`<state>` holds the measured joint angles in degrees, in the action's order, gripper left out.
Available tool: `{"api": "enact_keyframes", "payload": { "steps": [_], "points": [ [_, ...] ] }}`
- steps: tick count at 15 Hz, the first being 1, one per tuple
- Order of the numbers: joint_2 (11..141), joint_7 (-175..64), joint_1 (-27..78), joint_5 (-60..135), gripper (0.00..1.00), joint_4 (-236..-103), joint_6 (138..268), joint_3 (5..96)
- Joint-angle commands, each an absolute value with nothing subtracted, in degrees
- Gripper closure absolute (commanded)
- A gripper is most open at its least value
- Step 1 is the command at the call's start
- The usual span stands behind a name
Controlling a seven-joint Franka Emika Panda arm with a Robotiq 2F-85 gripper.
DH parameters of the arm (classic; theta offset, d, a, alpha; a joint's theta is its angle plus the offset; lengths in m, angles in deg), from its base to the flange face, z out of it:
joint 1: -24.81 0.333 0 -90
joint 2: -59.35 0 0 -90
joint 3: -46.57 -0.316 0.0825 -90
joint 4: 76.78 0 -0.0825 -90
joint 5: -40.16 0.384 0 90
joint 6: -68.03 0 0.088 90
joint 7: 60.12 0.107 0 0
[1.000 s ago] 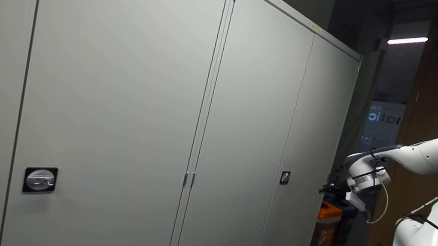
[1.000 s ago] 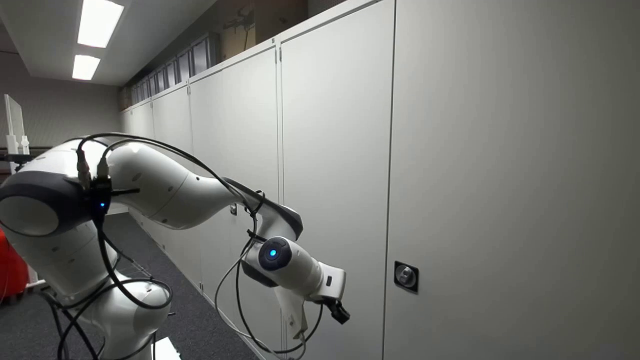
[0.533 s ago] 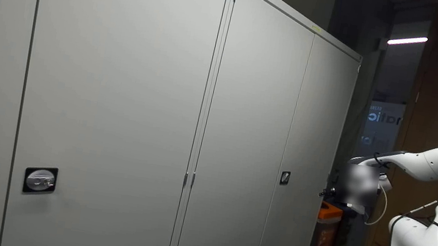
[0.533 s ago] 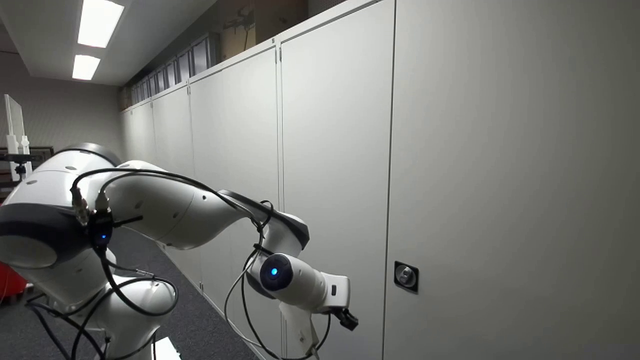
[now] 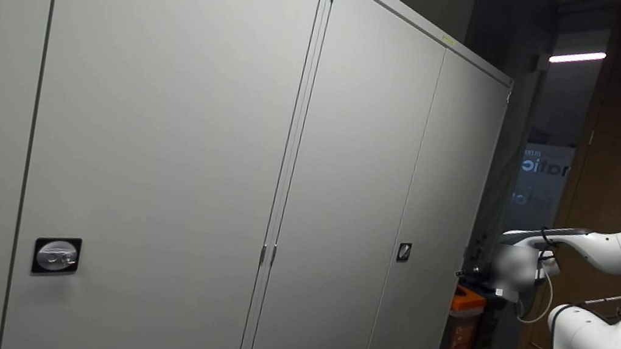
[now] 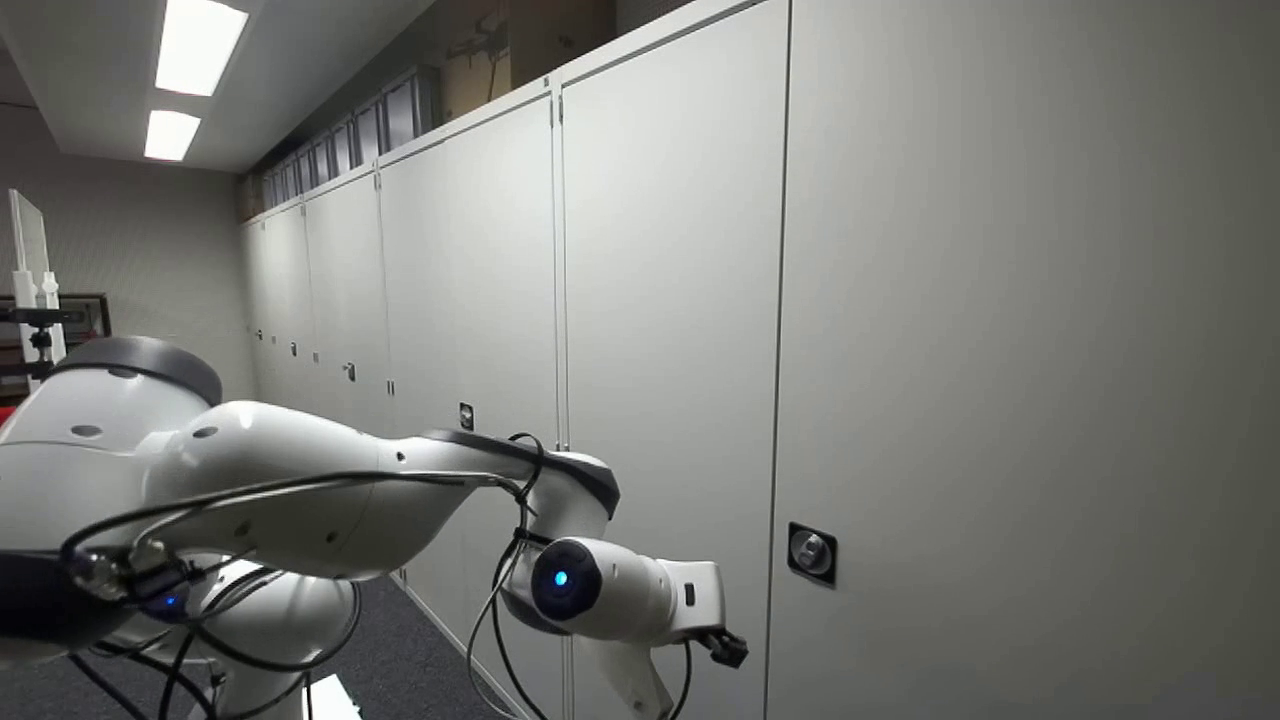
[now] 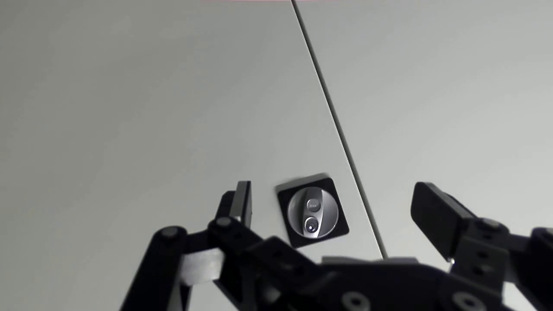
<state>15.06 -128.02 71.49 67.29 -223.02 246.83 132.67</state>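
Observation:
My gripper [image 7: 332,194] is open and empty, its black fingers spread wide in the wrist view. A round silver knob lock [image 7: 313,211] on a black square plate shows between the fingers, nearer the left finger and apart from both. It is on a light grey cabinet door [image 7: 173,129], beside a dark door seam [image 7: 330,103]. In an exterior view the gripper [image 6: 733,650] points toward the cabinet, left of and below a knob lock [image 6: 812,552]. In another exterior view the gripper [image 5: 460,274] is small, and a blurred patch covers part of the wrist.
Tall grey cabinets line the wall in both exterior views. Further knob locks show on other doors [image 5: 57,255] [image 5: 404,252]. An orange-lidded bin [image 5: 468,300] stands past the cabinet's end. Cables [image 6: 300,485] hang along the arm. Grey boxes [image 6: 400,112] stand on top.
The arm's elbow and upper links have lowered. In an exterior view the gripper has moved right and slightly down, nearer the seam and lock. The cabinet doors look unchanged.

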Motion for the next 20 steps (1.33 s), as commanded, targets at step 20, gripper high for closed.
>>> {"api": "enact_keyframes", "payload": {
  "steps": [20],
  "points": [
    [2.13,-109.53,76.16,35.17,0.00,-222.20,253.23,140.91]
  ]
}}
